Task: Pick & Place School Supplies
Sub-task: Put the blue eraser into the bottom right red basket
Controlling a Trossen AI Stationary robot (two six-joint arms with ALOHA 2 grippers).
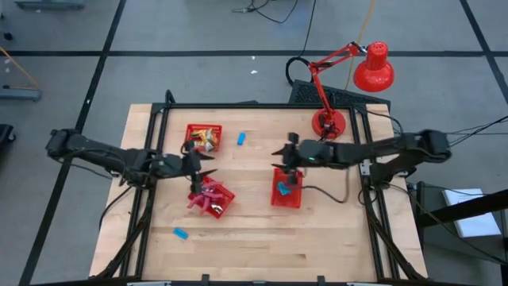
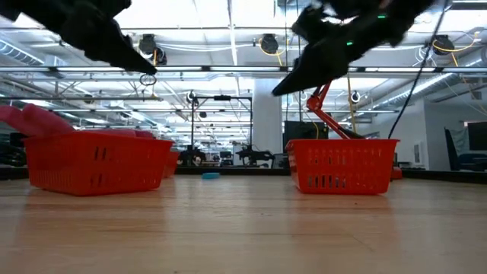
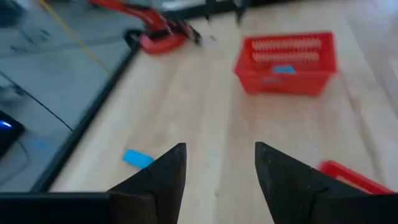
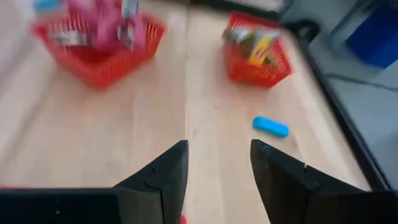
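Note:
Three red mesh baskets stand on the table. One [image 1: 211, 199] holds a pink soft toy, one [image 1: 204, 137] holds yellow-and-silver pieces [image 4: 261, 46], and one [image 1: 287, 191] holds a light-blue block [image 3: 284, 70]. Two more light-blue blocks lie flat on the wood, one [image 1: 240, 139] [image 4: 270, 126] toward the far side and one [image 1: 181, 233] near the front. My left gripper [image 1: 208, 169] [image 3: 221, 146] hovers open above the far edge of the soft-toy basket. My right gripper [image 1: 283, 152] [image 4: 219, 143] hovers open just beyond the blue-block basket. Both are raised off the table and hold nothing.
A red desk lamp has its base [image 1: 328, 123] on the table's far right corner, with its head [image 1: 375, 70] reaching past the edge. A black frame [image 1: 151, 191] runs along the table's sides. Bare wood [image 1: 262, 238] lies across the front and between the baskets.

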